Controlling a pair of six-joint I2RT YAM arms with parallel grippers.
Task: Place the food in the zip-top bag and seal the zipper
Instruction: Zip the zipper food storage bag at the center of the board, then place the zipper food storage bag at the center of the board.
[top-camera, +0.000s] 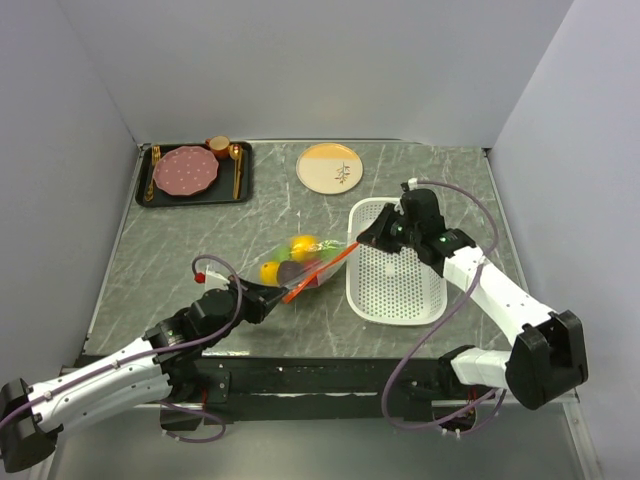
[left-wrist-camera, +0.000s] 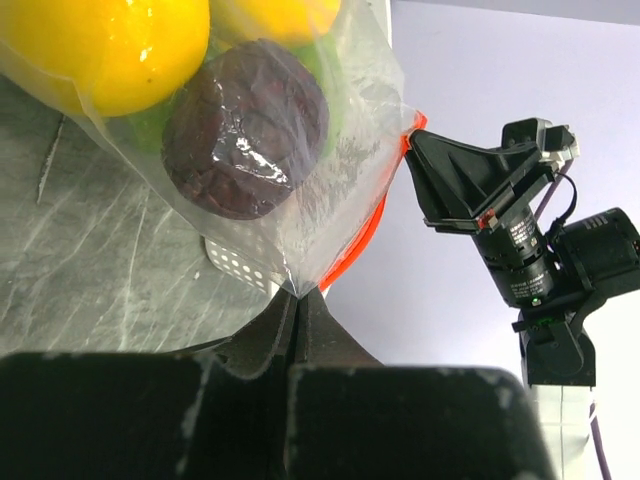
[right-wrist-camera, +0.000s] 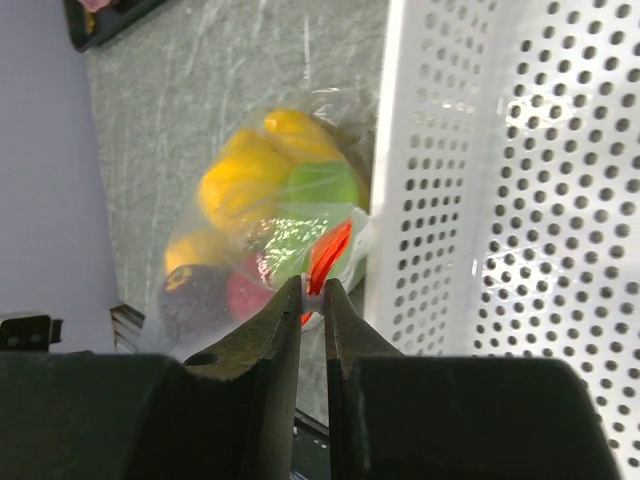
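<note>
We had left gripper (top-camera: 277, 296) clamped on bag (top-camera: 312, 268) corner, right gripper (top-camera: 361, 240) pinching zipper (top-camera: 322, 272) end, food (top-camera: 303, 245) inside, basket (top-camera: 396, 292) just beside.

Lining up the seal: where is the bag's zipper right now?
In the top view, the zipper of the zip-top bag runs diagonally at mid-table, just left of the white basket, between the left tool and the right tool.

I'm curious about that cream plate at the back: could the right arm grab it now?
Probably not yet: the right gripper is shut on the zipper, though nothing blocks the cream plate.
</note>
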